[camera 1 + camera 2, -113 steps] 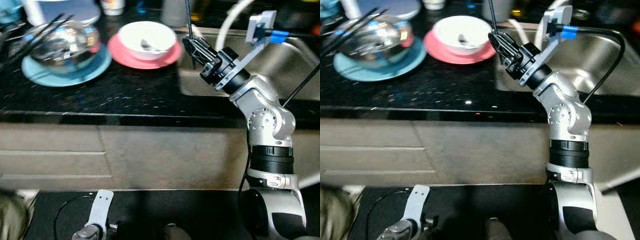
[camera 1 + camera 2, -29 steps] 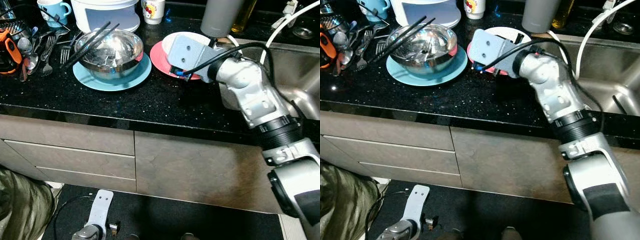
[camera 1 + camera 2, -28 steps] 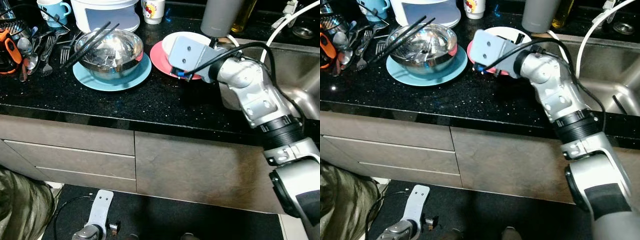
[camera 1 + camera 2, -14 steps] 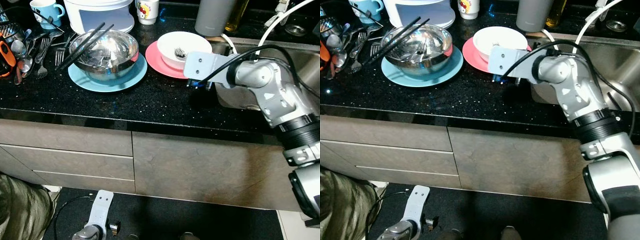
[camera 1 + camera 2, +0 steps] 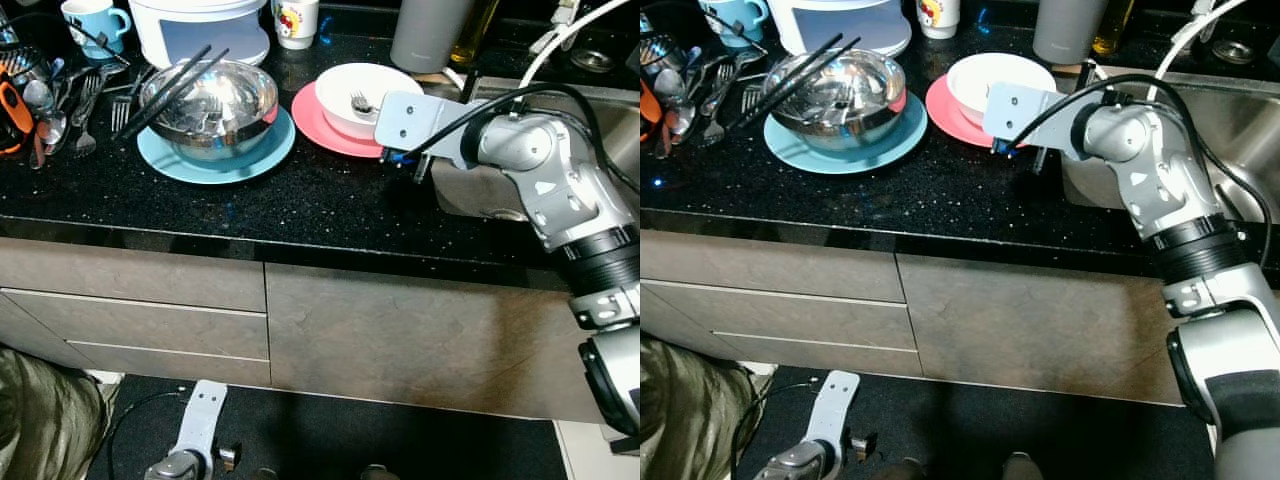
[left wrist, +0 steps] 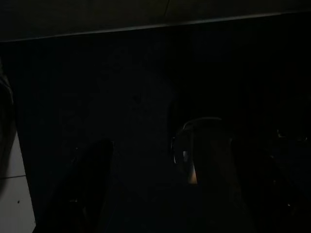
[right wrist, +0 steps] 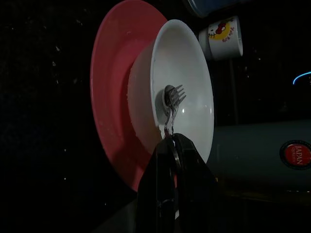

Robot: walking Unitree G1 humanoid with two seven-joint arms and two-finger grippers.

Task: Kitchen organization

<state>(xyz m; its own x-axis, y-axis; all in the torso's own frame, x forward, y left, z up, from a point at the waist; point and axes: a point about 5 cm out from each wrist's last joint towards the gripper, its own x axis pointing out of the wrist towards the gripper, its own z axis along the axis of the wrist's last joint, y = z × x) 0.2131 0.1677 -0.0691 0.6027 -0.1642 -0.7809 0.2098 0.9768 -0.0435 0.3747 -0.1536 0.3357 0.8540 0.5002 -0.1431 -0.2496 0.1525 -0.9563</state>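
Right gripper [image 7: 171, 145]: fingers closed on the fork's handle (we judge).
Fork [image 7: 171, 103]: we keep fingers closed to lift it from white bowl [image 7: 187, 68].

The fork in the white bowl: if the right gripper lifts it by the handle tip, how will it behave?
The fork looks like thin metal: probably stiff and light. The right gripper pinches only its handle end at the rim of the white bowl, so the tines may swing or slip. Dragging it might nudge the bowl on the pink plate.
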